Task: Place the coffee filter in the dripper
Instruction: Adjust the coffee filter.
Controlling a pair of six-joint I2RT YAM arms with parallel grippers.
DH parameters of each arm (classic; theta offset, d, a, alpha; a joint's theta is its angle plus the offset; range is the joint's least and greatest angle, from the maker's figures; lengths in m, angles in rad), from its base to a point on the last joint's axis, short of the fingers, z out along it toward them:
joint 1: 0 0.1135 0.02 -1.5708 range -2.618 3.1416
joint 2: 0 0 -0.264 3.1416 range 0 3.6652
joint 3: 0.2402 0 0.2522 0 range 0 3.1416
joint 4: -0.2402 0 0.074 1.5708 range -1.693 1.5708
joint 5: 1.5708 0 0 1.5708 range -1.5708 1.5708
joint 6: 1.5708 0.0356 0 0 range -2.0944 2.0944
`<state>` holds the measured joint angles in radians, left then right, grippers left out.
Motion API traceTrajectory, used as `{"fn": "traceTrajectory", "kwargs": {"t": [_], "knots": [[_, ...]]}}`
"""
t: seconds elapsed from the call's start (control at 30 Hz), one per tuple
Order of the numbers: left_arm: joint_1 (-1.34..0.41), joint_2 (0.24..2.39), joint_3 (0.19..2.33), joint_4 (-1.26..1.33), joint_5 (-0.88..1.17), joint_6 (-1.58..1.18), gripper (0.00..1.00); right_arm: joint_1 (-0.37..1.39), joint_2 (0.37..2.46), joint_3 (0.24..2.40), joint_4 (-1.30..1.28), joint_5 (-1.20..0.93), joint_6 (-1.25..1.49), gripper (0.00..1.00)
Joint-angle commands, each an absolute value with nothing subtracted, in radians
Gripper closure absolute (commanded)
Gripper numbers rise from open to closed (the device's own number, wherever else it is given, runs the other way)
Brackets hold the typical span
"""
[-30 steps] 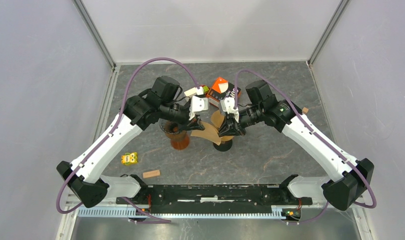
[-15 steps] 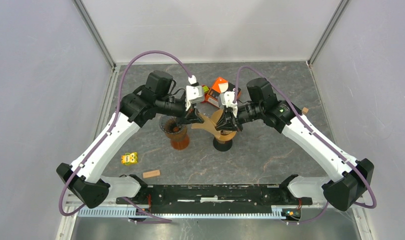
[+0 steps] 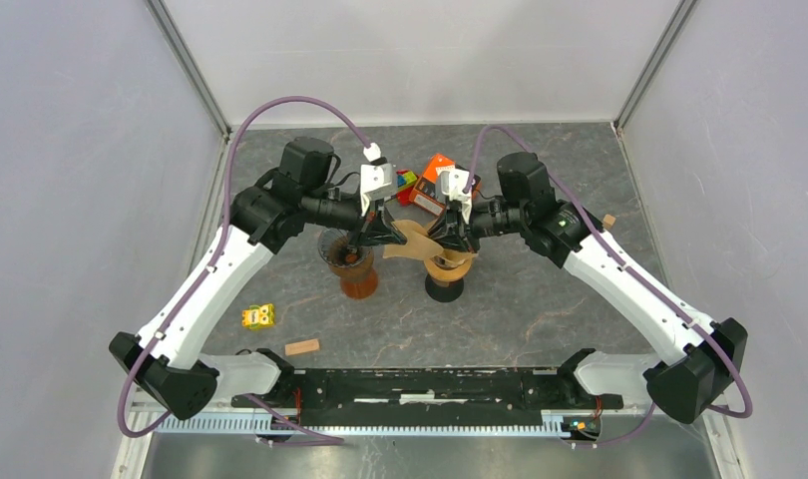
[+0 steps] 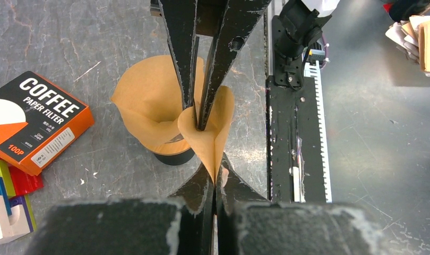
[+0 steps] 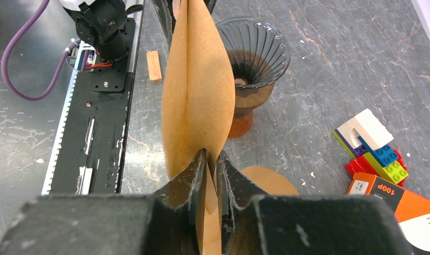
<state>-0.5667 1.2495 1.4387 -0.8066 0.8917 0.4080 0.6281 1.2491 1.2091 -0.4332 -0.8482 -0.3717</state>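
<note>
Hanging in the air, the coffee filter (image 5: 198, 90) is pinched from both sides. The left hand (image 4: 214, 172) is closed tight on one edge and the right hand (image 5: 211, 159) is nipped down on the opposite edge, with the paper bowed open between them. It is above the desk (image 5: 319, 79), between the dripper (image 5: 254, 49) and a stack of spare filters (image 4: 146, 103). An orange filter box (image 4: 35, 119) and toy bricks (image 5: 372, 149) lie beyond.

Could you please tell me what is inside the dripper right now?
Nothing that shows: in the right wrist view the dripper has bare ribbed walls down to its hole. The filter, pinched in the right gripper, covers its left edge.
</note>
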Motion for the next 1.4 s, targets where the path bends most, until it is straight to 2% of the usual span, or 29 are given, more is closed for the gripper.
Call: {"fn": "traceTrajectory", "kwargs": {"t": [0.0,0.13,0.33,0.67,0.83,0.9,1.0,1.17,1.23,1.37], "knots": [[-0.559,1.217,1.445,-0.782,0.916,0.406,0.98,0.631,1.223,1.243,-0.434,-0.885,-0.400,0.82],[-0.558,1.217,1.442,-0.791,0.892,0.428,0.98,0.630,1.213,1.252,-0.489,-0.937,-0.463,0.85],[-0.558,1.222,1.434,-0.795,0.877,0.463,0.98,0.630,1.201,1.246,-0.512,-0.979,-0.489,1.00],[-0.558,1.224,1.430,-0.822,0.854,0.521,0.96,0.630,1.182,1.234,-0.500,-0.873,-0.479,1.00],[-0.559,1.227,1.427,-0.831,0.838,0.545,0.88,0.630,1.171,1.230,-0.488,-0.779,-0.468,1.00],[-0.558,1.227,1.430,-0.831,0.826,0.550,0.83,0.629,1.169,1.233,-0.477,-0.744,-0.453,1.00],[-0.558,1.230,1.443,-0.821,0.785,0.538,0.70,0.629,1.176,1.251,-0.454,-0.702,-0.404,1.00],[-0.557,1.229,1.475,-0.707,0.557,0.355,0.30,0.626,1.211,1.332,-0.408,-0.581,-0.259,1.00],[-0.553,1.230,1.486,-0.653,0.440,0.283,0.18,0.625,1.230,1.372,-0.396,-0.504,-0.214,1.00],[-0.537,1.247,1.520,-0.568,0.237,0.131,0.08,0.625,1.268,1.450,-0.380,-0.332,-0.122,1.00]]}}
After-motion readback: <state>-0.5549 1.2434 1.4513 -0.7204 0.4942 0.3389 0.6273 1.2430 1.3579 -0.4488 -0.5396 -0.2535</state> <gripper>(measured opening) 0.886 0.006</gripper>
